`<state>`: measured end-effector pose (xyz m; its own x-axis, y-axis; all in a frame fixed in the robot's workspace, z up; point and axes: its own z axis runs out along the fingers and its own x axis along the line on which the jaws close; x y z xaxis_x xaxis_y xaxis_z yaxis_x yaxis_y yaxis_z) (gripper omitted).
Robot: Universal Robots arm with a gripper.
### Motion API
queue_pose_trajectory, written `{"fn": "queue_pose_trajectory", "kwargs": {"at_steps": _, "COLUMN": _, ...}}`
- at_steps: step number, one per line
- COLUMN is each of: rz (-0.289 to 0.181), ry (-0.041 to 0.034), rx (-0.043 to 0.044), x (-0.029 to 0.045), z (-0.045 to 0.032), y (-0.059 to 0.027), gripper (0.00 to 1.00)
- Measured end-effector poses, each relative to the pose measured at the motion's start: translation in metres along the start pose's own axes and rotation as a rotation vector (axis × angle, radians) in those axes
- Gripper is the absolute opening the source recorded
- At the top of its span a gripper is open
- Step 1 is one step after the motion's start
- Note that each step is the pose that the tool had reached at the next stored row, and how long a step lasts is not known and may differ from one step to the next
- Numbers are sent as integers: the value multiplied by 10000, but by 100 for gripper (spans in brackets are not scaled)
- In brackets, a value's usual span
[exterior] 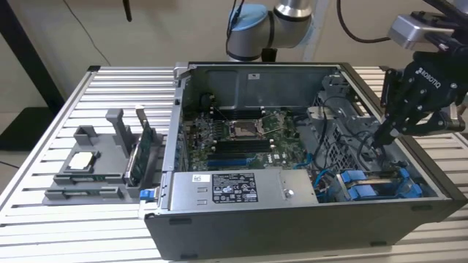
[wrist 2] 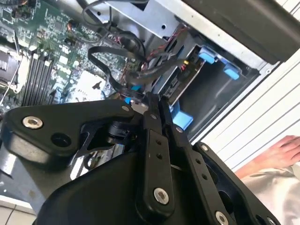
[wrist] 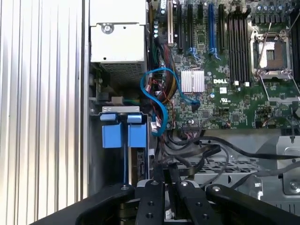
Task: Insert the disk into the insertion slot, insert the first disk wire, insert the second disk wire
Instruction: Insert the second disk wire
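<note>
- An open computer case [exterior: 307, 219] lies on a slatted table [exterior: 44, 219], with the arm's gripper [exterior: 382, 138] reaching down into the case at about 3 o'clock in the exterior view.
- The gripper's fingers [wrist 2: 151, 117] are pressed together, pinching what looks like a dark cable [wrist 2: 110, 65] or its plug near the drive bay; the exact thing held is hard to make out.
- The disk [exterior: 376, 183] appears already seated: blue carrier tabs [wrist: 124, 135] show at the mouth of the slot [wrist: 96, 159] in the first wrist view, and in the exterior view the blue frame sits in the bay at about 4 o'clock.
- Judging by this, the first step is done and the work has reached the wire stage; whether either wire is plugged in cannot be told.
- Of the disk itself, little more than the bright blue plastic of its carrier is visible, with the drive body mostly hidden in the dark grey bay.
- A light blue cable [wrist: 157, 98] loops from the board [wrist: 225, 93] towards the bay.
- The power-supply box [exterior: 241, 186] lies along the case's near edge, at about 6 o'clock.
- A person's hand [wrist 2: 276, 152] rests on the table beside the case in the second wrist view.
</note>
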<state>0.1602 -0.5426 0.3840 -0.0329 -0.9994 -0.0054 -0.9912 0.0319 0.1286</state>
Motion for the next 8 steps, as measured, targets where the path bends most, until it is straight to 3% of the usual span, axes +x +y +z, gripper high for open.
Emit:
{"fn": "queue_pose_trajectory", "kwargs": {"at_steps": 5, "rz": -24, "ry": -180, "rx": -1, "x": 181, "z": 26, "y": 18, "gripper": 16}}
{"fn": "queue_pose_trajectory", "kwargs": {"at_steps": 8, "rz": -33, "ry": -249, "rx": 9, "x": 316, "z": 53, "y": 20, "gripper": 16}}
